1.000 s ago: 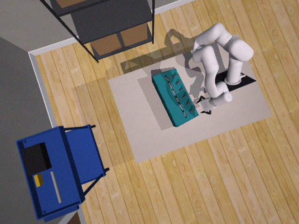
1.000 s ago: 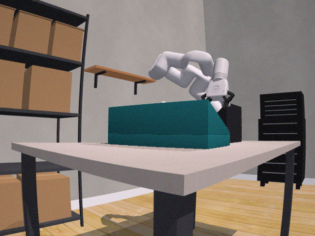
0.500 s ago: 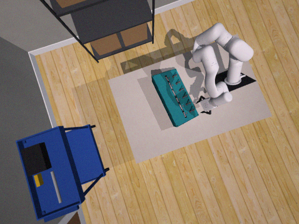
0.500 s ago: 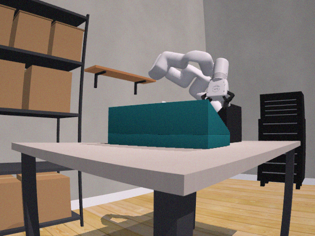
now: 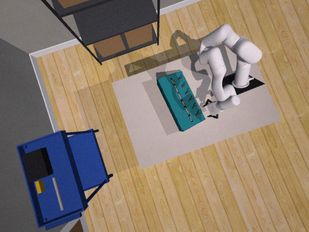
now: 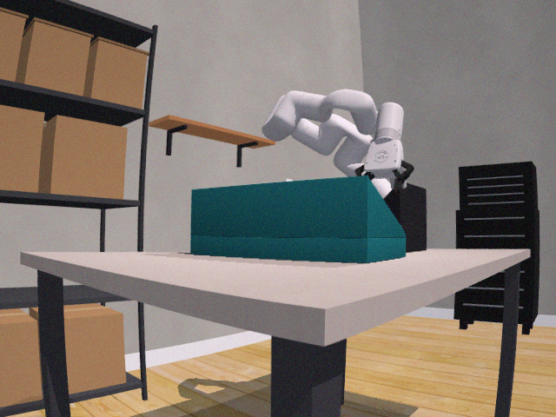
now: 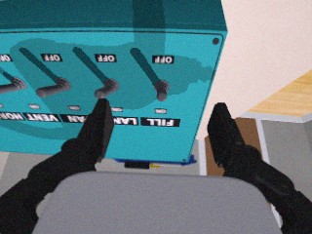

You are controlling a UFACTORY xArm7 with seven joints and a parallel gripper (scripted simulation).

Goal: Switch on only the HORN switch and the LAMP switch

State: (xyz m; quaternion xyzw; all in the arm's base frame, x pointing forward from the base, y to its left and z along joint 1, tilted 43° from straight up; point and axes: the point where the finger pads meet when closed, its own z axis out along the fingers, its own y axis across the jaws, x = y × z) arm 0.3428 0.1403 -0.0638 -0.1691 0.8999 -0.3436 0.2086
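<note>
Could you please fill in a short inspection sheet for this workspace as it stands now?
Surface: pale grey table carrying the console.
Job's things: teal wedge-shaped switch console; visible levers, including LAMP lever and FILL lever, sit by OFF marks.
Clutter: nothing seen.
End effector: black two-fingered end effector open, empty, one finger near the LAMP label.
Cables: nothing seen.
Surroundings: dark shelf rack with cardboard boxes, blue cart, black drawer cabinet.
</note>
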